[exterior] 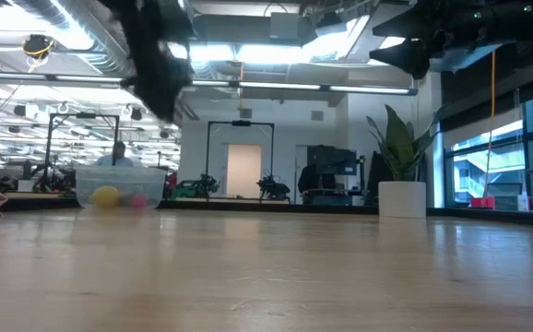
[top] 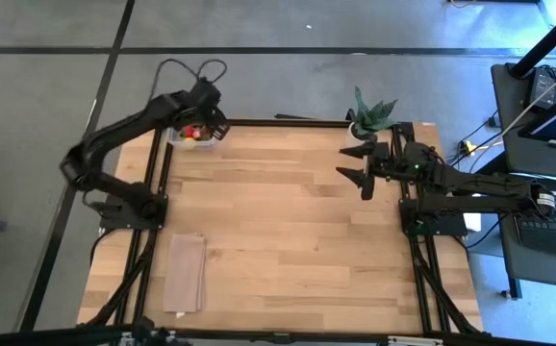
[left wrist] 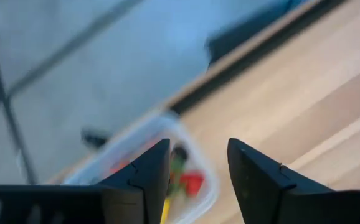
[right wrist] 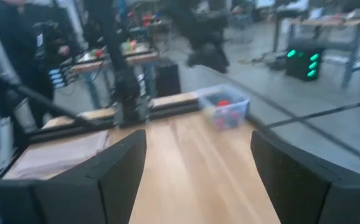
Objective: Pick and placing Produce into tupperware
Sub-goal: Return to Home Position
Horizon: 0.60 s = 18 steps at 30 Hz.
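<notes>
The clear tupperware stands at the table's far left corner, resting on its base. Red and yellow produce pieces lie inside it; they also show in the left wrist view and the low view. My left gripper hovers above the tupperware, open and empty, fingers apart over its contents. My right gripper is open and empty, raised above the table's far right part, pointing toward the table's left edge.
A spiky green plant in a white pot stands at the far edge beside my right gripper. A flat tan cloth lies near the table's near left corner. Bare wood lies between them.
</notes>
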{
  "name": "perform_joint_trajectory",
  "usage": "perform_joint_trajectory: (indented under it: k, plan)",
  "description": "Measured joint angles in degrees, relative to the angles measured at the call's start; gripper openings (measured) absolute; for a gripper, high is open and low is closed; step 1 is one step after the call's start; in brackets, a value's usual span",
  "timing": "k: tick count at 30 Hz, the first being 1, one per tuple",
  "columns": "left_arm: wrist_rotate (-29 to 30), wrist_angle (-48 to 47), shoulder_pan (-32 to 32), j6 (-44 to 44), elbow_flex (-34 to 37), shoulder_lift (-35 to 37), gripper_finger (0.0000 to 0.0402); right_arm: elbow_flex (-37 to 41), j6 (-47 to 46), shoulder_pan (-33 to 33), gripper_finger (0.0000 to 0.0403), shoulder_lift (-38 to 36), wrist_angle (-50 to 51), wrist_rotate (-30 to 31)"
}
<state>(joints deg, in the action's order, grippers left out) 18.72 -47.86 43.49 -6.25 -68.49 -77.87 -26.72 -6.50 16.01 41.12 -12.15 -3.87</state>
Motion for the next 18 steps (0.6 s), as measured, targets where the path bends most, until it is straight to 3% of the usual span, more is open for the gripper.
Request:
perform_joint_trajectory:
  k: [3, 8, 14, 18]
  plan:
    - [-0.55, 5.58, -4.25, 1.94, -0.04, 6.64, 0.0156, -0.01, 0.75, 0.0, 0.0291, 0.0, -2.48, 3.54]
    - [-9.39, 17.4, -10.81, 7.26, -0.11, 16.91, 0.0151, -3.9, 5.6, 0.02, 0.0291, 0.91, -1.83, 4.52]
    - [-10.76, 21.67, -13.75, 8.78, -0.15, 23.82, 0.0145, -17.98, 11.01, 1.75, 0.0291, 8.43, 10.13, 16.18]
    - [-10.73, 21.38, -14.62, 10.35, -0.15, 26.02, 0.0149, -27.0, 14.83, 4.69, 0.0291, 11.69, 15.04, 16.93]
